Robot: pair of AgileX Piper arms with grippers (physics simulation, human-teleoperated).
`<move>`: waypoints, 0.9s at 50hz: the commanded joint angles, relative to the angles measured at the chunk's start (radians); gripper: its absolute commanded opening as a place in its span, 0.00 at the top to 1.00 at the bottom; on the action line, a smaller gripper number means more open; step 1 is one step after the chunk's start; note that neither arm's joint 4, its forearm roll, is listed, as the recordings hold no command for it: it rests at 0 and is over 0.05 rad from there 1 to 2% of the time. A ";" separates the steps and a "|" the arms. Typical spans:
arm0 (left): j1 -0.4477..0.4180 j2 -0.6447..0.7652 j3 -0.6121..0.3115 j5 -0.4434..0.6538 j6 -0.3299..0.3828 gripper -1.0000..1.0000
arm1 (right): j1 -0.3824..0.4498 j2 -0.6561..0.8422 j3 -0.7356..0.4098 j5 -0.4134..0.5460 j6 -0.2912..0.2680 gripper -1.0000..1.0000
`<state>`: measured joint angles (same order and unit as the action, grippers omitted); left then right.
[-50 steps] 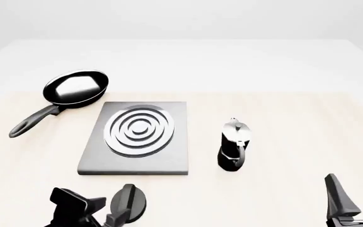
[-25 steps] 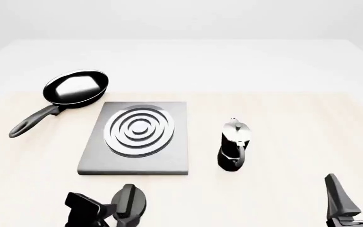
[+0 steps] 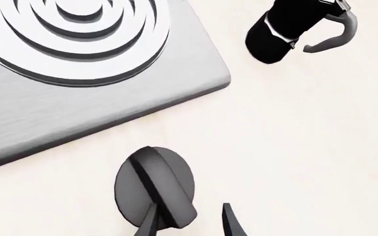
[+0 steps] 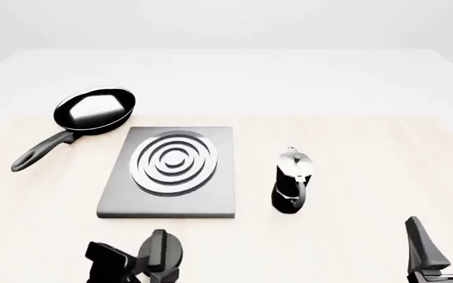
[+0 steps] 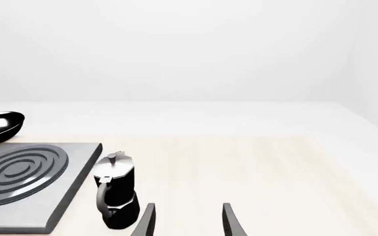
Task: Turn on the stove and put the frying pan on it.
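I'm holding my left gripper [image 4: 144,265] low at the near edge, fingers parted and pointing forward and down, one fingertip [image 3: 151,223] lying over the knob [image 3: 155,187]. My right gripper [image 4: 445,244] is sitting at the near right corner, fingers spread wide and pointing upward, gripping nothing.

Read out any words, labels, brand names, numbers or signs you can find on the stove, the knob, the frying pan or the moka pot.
There are none to read. The stove shows only plain burner rings, the knob has a bare ridge with no dial marks, and the frying pan and moka pot carry no lettering or logos in any view.
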<state>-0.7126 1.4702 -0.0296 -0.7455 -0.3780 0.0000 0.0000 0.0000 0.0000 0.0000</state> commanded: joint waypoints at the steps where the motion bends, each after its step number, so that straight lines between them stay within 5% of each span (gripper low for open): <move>1: -0.115 0.099 -0.065 -0.033 -0.014 0.00 | 0.000 0.000 0.000 0.000 0.000 0.00; 24: -0.141 0.113 -0.108 -0.029 -0.017 0.00 | 0.000 0.000 0.000 0.000 0.000 0.00; 33: -0.128 -0.069 -0.114 0.124 0.033 0.00 | 0.000 0.000 0.000 0.000 0.000 0.00; 45: -0.062 -0.471 -0.170 0.489 0.149 0.00 | 0.000 0.000 0.000 0.000 0.000 0.00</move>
<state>-0.8091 1.2385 -0.1647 -0.4784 -0.2951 0.0000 0.0000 0.0000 0.0000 0.0000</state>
